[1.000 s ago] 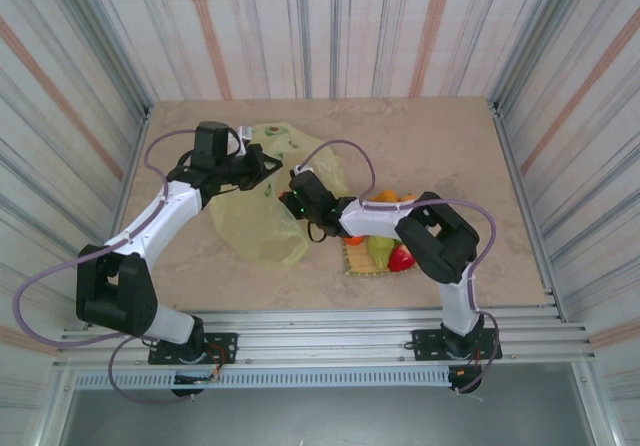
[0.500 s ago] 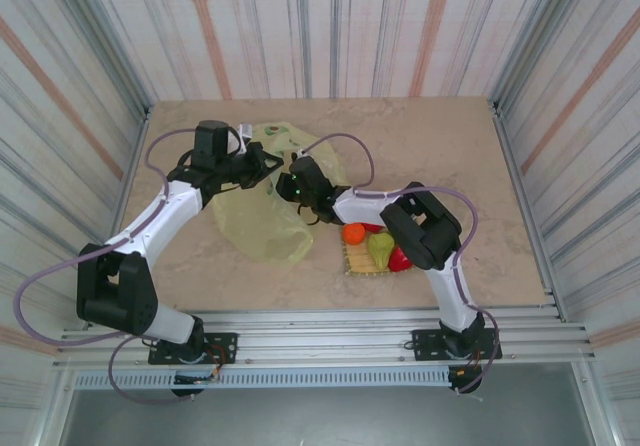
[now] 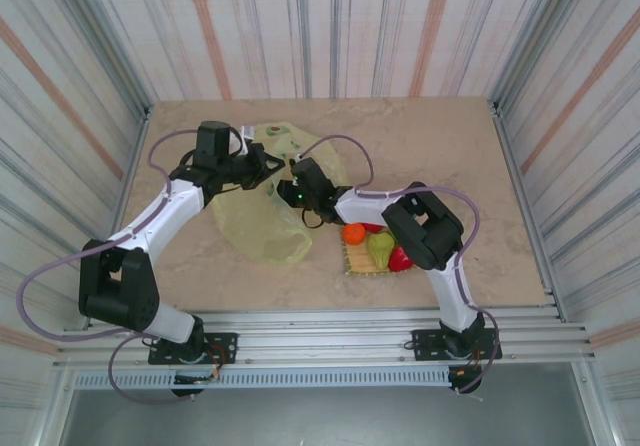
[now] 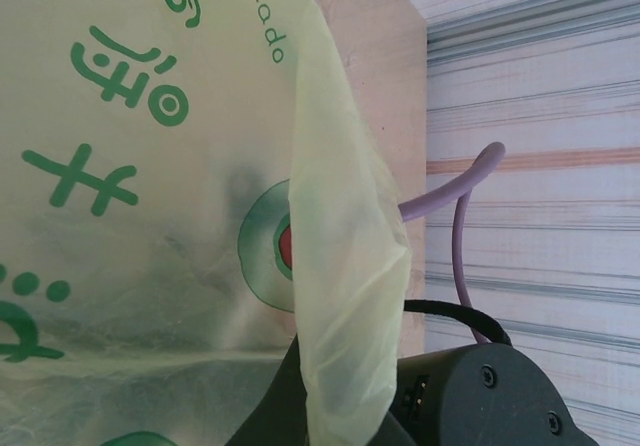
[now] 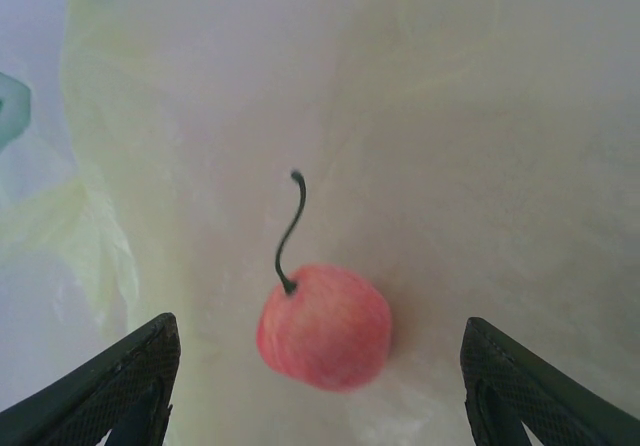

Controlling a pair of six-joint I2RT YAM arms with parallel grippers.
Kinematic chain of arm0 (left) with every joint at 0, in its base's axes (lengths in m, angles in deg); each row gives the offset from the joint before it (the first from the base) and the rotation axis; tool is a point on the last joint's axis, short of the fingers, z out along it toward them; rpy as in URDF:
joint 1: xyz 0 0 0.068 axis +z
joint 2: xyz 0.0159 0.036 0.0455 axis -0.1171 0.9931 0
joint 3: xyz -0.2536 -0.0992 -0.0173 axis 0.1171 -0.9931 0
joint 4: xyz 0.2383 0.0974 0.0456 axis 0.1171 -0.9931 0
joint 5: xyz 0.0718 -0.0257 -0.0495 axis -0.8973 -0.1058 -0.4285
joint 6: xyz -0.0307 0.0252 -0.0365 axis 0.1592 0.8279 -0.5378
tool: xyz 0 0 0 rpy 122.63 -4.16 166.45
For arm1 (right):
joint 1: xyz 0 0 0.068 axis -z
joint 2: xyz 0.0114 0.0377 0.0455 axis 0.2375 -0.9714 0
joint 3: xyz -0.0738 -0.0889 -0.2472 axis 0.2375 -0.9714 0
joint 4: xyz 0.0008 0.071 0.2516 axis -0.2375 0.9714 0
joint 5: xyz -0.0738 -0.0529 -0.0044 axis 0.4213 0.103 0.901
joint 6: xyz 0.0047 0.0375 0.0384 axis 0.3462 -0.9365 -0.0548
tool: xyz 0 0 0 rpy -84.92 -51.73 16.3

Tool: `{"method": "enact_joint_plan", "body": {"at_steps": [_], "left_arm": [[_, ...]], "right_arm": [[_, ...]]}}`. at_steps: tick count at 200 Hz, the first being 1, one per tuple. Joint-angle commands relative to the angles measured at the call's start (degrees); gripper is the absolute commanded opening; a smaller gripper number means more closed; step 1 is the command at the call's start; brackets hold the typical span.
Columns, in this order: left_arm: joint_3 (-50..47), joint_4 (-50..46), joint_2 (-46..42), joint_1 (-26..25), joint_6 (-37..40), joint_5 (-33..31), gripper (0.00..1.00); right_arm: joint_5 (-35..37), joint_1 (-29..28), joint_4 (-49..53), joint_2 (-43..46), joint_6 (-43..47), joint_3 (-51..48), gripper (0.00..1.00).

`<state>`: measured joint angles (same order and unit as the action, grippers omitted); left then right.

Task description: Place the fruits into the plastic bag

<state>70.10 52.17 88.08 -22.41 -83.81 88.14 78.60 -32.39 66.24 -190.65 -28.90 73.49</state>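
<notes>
Our right gripper (image 5: 318, 338) stands wide open inside the plastic bag (image 3: 255, 231), with the small pinkish fruit (image 5: 325, 324) lying loose between its fingers. Our left gripper (image 3: 262, 162) is closed on the bag's rim, its fingertips hidden by film. Right of centre, the other fruits (image 3: 353, 233) sit half hidden under the right arm (image 3: 420, 228).

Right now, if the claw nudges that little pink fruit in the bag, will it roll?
Probably: the pink fruit looks round and lies loose on the film. The plastic bag beneath looks thin and crumpled, so it may shift too.
</notes>
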Motion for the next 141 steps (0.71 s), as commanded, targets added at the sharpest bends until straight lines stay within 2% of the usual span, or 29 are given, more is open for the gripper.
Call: {"method": "enact_joint_plan", "body": {"at_steps": [1, 141], "left_arm": [[1.85, -0.12, 0.23, 0.87, 0.41, 1.01, 0.0], [4.46, -5.68, 1.89, 1.01, 4.07, -0.46, 0.0]], "right_arm": [[-0.62, -0.11, 3.69, 5.17, 4.68, -2.3, 0.74], [0.51, -3.18, 27.98, 29.46, 27.01, -16.16, 0.7]]}}
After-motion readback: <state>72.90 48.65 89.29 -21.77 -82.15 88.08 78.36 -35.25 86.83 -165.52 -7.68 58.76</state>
